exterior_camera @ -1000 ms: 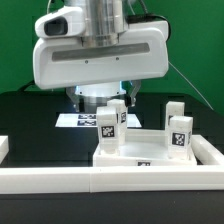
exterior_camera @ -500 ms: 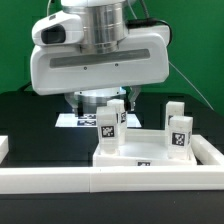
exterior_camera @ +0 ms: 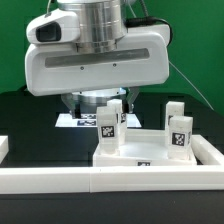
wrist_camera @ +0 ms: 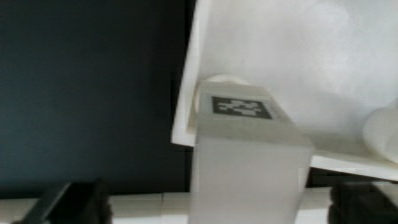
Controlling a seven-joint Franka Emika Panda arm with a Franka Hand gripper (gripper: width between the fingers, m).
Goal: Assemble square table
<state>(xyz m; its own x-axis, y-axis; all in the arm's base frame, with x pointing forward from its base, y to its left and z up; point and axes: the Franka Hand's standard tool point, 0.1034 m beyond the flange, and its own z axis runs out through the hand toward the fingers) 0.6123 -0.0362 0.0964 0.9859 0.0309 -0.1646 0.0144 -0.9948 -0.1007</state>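
The large white plastic square tabletop with raised rim (exterior_camera: 150, 152) lies flat on the black table, against the long white border rail (exterior_camera: 110, 182). Small white block legs (exterior_camera: 179, 130) stand upright on it. In the wrist view one tagged white leg (wrist_camera: 246, 160) rises between the dark fingertips of the gripper (wrist_camera: 231, 202), its long axis along the approach. The jaws are spread, touching nothing.

— What is lying on the black worktop (exterior_camera: 25, 115)?
— The marker board (exterior_camera: 75, 121) is lying flat at the back. White border rails (exterior_camera: 60, 181) are running along the front and up the exterior view's right (exterior_camera: 213, 152).
— And behind?
— A green backdrop (exterior_camera: 195, 30) is showing.
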